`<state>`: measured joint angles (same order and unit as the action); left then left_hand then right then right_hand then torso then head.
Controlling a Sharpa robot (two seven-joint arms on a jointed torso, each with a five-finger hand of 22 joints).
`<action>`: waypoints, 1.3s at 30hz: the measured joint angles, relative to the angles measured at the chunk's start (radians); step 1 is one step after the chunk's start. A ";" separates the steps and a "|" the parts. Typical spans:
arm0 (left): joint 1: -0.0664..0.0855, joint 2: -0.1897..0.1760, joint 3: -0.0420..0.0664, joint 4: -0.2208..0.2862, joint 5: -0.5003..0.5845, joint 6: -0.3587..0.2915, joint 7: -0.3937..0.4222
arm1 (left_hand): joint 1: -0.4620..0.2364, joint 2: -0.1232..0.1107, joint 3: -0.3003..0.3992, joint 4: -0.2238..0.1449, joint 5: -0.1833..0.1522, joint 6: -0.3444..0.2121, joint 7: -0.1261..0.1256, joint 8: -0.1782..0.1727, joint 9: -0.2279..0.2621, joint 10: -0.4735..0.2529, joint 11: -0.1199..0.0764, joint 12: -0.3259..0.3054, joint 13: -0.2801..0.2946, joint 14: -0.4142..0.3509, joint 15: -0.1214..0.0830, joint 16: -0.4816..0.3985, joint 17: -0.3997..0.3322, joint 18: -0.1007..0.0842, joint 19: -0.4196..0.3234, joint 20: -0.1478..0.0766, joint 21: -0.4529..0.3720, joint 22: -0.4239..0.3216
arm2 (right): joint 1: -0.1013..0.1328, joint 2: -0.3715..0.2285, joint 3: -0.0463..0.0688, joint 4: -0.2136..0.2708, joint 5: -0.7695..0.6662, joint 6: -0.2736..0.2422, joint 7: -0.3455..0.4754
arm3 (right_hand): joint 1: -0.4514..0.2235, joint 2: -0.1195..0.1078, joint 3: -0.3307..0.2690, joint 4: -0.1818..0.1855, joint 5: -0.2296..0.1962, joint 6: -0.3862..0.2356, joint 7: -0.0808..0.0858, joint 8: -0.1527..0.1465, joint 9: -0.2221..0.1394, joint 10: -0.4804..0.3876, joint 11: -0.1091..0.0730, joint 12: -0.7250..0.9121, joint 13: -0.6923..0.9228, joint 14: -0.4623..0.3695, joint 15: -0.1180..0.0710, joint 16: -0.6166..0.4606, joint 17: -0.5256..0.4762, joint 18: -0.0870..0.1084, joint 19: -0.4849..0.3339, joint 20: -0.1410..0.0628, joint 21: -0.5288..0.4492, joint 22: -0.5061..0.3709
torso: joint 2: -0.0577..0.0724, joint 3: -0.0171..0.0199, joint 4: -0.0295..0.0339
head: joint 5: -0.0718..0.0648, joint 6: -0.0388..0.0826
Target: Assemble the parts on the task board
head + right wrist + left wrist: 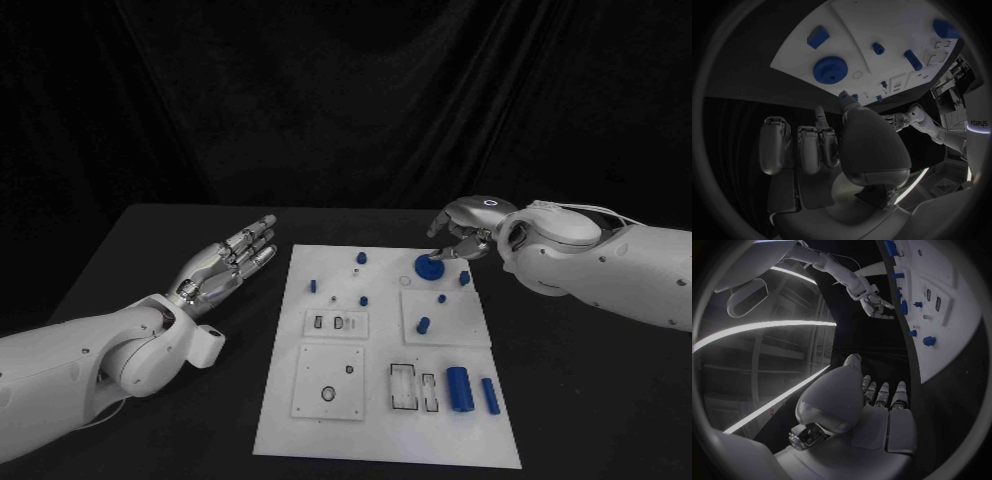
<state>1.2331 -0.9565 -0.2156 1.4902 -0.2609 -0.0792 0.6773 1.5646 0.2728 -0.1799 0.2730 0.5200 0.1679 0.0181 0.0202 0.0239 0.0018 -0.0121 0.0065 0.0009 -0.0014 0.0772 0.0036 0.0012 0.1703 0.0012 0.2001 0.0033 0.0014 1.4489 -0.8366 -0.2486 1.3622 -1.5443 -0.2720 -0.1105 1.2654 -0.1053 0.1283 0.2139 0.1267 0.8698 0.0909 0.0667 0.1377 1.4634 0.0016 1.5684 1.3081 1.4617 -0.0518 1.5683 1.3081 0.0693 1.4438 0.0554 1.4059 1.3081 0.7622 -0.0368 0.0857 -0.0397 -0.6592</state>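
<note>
Left silver hand (228,262) flat with fingers spread, holding nothing, left of white rectangular task board (378,420), right silver hand (469,232) curled, empty, just beyond round blue toothed gear (430,265) at far right

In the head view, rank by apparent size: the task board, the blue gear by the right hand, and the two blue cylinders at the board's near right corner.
1. task board
2. thicker blue cylinder
3. blue gear
4. thinner blue cylinder

The gear and the thicker cylinder look close; the gear lies farther away, so their order is unsure.
</note>
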 measured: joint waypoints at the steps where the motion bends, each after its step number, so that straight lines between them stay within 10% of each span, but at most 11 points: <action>1: 0.000 0.000 0.000 0.000 0.000 0.001 0.000 | 0.000 0.000 0.000 0.000 0.000 0.000 0.000 0.000 0.000 0.000 0.000 0.000 0.000 0.000 0.000 0.000 0.000 0.000 0.000 0.000 0.000 0.000 | -0.002 0.001 0.000 -0.002 0.001 0.002 -0.002 | 0.000 0.000 0.000 0.000 0.000 -0.010 -0.002 0.000 -0.003 0.000 0.000 0.000 0.000 0.000 0.000 0.000 0.000 0.000 0.000 0.000 0.000 0.000 | 0.000 0.0000 0.0000 | 0.000 0.000; 23: 0.000 0.001 0.000 -0.002 0.000 0.009 0.000 | 0.000 0.000 0.000 0.000 0.000 -0.004 -0.004 0.000 0.000 0.000 0.000 0.000 0.000 0.004 0.003 0.000 0.000 0.000 0.000 0.000 0.000 0.000 | -0.055 0.030 0.000 -0.040 0.006 0.037 -0.013 | 0.018 0.005 0.010 -0.010 0.054 0.014 0.016 0.012 0.000 0.004 0.004 0.000 0.000 0.000 0.000 0.000 0.000 0.000 0.001 0.001 0.000 0.000 | 0.000 -0.0012 0.0002 | 0.000 -0.005; 39: 0.000 0.000 0.000 -0.001 0.000 0.014 -0.001 | 0.000 0.000 0.003 -0.003 0.000 -0.004 -0.004 0.000 0.000 0.000 0.000 0.000 0.001 0.000 0.007 0.000 0.000 0.000 0.000 0.007 0.000 0.000 | -0.072 0.049 0.009 -0.061 0.011 0.004 0.013 | 0.071 0.015 0.045 -0.080 0.311 0.135 0.030 0.097 0.021 0.004 -0.007 0.000 0.000 0.003 -0.007 0.000 0.000 0.000 0.000 -0.004 -0.010 -0.001 | -0.001 -0.0012 -0.0005 | 0.001 -0.005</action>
<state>1.2329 -0.9568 -0.2157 1.4893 -0.2610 -0.0649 0.6762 1.5646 0.2728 -0.1773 0.2703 0.5199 0.1643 0.0144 0.0202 0.0236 0.0017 -0.0122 0.0065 0.0016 -0.0015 0.0842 0.0036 0.0009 0.1703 0.0012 0.2073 0.0033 0.0016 1.3772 -0.7878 -0.2392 1.3014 -1.5332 -0.2682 -0.0979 1.3360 -0.0903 0.1736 0.1343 0.4379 1.0048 0.1209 0.1640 0.1585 1.4672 -0.0052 1.5683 1.3077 1.4651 -0.0590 1.5682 1.3077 0.0697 1.4442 0.0513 1.3959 1.3076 0.7615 -0.0381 0.0852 -0.0387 -0.6643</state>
